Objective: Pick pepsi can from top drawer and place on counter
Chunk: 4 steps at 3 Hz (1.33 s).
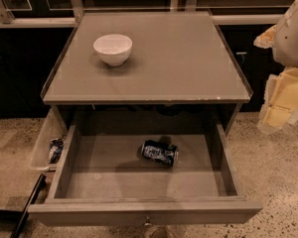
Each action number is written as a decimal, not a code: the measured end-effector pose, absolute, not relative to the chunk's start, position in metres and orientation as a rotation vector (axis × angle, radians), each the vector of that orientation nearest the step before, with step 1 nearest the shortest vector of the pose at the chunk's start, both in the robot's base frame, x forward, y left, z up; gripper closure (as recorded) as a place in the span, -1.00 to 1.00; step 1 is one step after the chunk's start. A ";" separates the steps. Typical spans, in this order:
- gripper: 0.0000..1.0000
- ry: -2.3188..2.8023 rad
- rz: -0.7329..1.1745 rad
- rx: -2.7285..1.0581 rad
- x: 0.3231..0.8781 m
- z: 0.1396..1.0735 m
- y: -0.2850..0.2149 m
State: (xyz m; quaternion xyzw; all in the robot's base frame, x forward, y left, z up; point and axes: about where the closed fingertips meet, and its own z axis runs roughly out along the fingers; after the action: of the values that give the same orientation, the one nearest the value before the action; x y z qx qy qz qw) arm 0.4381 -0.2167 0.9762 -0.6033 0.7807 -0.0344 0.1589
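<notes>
The pepsi can (160, 152) lies on its side on the floor of the top drawer (144, 213), a little right of the middle. The drawer is pulled fully open below the counter (154, 58). My gripper (283, 100) hangs at the right edge of the view, off to the right of the counter and above the floor, well away from the can. It holds nothing that I can see.
A white bowl (112, 48) stands on the counter's back left. A translucent plastic bin (45, 140) on the drawer's left holds a blue-and-white packet (55, 149). A dark bar (27, 209) lies on the speckled floor at lower left. Dark cabinets stand behind.
</notes>
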 end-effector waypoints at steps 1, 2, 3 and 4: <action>-1.00 2.232 -0.098 -1.725 0.438 0.976 -0.217; -1.00 2.248 -0.057 -1.719 0.441 0.949 -0.215; -1.00 2.264 0.009 -1.705 0.439 0.898 -0.211; -1.00 2.272 0.094 -1.688 0.432 0.818 -0.201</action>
State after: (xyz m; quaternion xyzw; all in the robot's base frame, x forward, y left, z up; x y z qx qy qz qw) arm 0.4319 -0.2011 0.8178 -0.5888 0.7927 0.0327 0.1541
